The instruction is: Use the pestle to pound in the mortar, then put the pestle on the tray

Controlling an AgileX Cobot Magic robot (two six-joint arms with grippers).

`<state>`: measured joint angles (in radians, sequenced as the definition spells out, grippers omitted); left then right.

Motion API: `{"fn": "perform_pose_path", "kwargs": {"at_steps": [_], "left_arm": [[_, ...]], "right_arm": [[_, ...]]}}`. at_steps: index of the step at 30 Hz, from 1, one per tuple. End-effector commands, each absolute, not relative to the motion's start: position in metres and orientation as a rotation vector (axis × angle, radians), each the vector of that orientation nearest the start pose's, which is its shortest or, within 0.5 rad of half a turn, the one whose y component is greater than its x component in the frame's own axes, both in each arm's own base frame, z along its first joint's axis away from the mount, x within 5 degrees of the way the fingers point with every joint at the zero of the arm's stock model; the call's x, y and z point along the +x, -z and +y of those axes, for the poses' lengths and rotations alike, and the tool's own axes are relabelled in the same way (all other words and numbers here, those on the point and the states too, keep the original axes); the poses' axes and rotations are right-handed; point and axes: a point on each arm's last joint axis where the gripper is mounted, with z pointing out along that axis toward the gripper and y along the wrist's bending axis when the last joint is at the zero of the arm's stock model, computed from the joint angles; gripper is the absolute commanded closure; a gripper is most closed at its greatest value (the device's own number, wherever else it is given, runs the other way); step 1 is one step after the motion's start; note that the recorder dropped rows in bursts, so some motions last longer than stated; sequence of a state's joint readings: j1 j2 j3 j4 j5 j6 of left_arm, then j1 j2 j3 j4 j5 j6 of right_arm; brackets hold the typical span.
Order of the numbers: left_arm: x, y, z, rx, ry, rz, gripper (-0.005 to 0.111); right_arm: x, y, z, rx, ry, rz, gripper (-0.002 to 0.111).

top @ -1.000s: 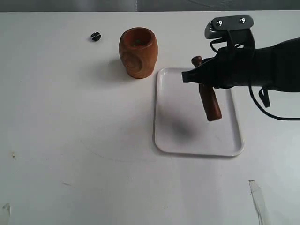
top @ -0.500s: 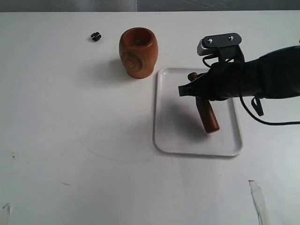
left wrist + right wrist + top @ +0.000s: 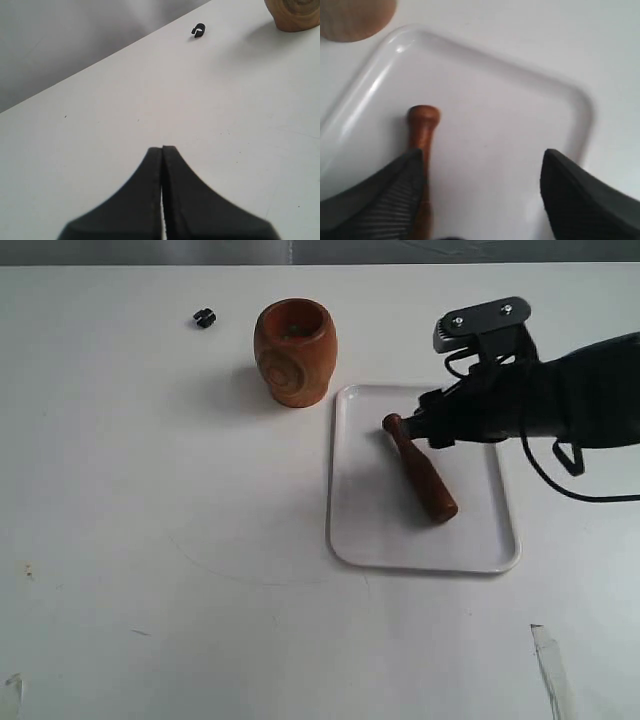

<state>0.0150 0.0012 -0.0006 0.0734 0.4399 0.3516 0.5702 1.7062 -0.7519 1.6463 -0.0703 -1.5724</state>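
The reddish-brown pestle (image 3: 420, 468) lies flat on the white tray (image 3: 366, 536), knobbed end toward the mortar. In the right wrist view the pestle (image 3: 423, 125) runs under one finger, with nothing between the jaws. My right gripper (image 3: 432, 426) (image 3: 482, 155) hangs open just above the tray's far part, one finger over the pestle. The barrel-shaped wooden mortar (image 3: 294, 352) stands upright left of the tray; its base (image 3: 295, 14) shows at the edge of the left wrist view. My left gripper (image 3: 162, 148) is shut and empty over bare table; it does not show in the exterior view.
A tiny black object (image 3: 204, 317) (image 3: 199, 31) lies on the white table far left of the mortar. A strip of clear tape (image 3: 552, 668) sits near the table's front right. The right arm's cable (image 3: 570, 490) hangs beside the tray's right rim.
The right gripper has opened and let go of the pestle, which dropped from a tilted hold to lie flat on the tray. The gripper has come down slightly.
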Motion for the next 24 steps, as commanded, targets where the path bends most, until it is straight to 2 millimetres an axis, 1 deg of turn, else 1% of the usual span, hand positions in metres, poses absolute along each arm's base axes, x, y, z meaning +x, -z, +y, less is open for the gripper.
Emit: {"fn": "perform_pose_path", "kwargs": {"at_steps": [1,2,3,5,6,7,9,11,12,14,16,18,21,24], "left_arm": [[0.051,-0.174,0.003,0.361,-0.302,1.897,0.107],[0.051,-0.174,0.003,0.361,-0.302,1.897,0.107],[0.051,-0.174,0.003,0.361,-0.302,1.897,0.107],[0.051,-0.174,0.003,0.361,-0.302,1.897,0.107],[0.051,-0.174,0.003,0.361,-0.302,1.897,0.107],[0.051,-0.174,0.003,0.361,-0.302,1.897,0.107],[0.051,-0.174,0.003,0.361,-0.302,1.897,0.107],[0.051,-0.174,0.003,0.361,-0.302,1.897,0.107],[0.051,-0.174,0.003,0.361,-0.302,1.897,0.107],[0.051,-0.174,0.003,0.361,-0.302,1.897,0.107],[0.051,-0.174,0.003,0.361,-0.302,1.897,0.107],[0.051,-0.174,0.003,0.361,-0.302,1.897,0.107],[0.051,-0.174,0.003,0.361,-0.302,1.897,0.107],[0.051,-0.174,0.003,0.361,-0.302,1.897,0.107]], "right_arm": [[0.272,-0.182,0.140,-0.469,0.079,2.261,0.063],[0.273,-0.191,0.133,-0.396,0.145,2.230,0.068],[0.273,-0.205,0.123,-0.283,0.209,2.179,0.077],[0.271,-0.226,0.112,-0.140,0.260,2.086,0.088],[0.268,-0.243,0.104,-0.048,0.275,2.005,0.095],[0.265,-0.253,0.099,0.010,0.264,1.951,0.099],[0.255,-0.276,0.090,0.096,0.195,1.776,0.108],[0.244,-0.293,0.088,0.132,0.054,1.624,0.108],[0.235,-0.301,0.090,0.087,-0.056,1.521,0.108],[0.221,-0.310,0.099,-0.054,-0.198,1.377,0.108],[0.206,-0.315,0.111,-0.259,-0.283,1.252,0.108],[0.193,-0.315,0.119,-0.395,-0.358,1.199,0.108],[0.180,-0.312,0.118,-0.423,-0.442,1.200,0.108],[0.165,-0.309,0.111,-0.446,-0.448,1.189,0.108]]}}
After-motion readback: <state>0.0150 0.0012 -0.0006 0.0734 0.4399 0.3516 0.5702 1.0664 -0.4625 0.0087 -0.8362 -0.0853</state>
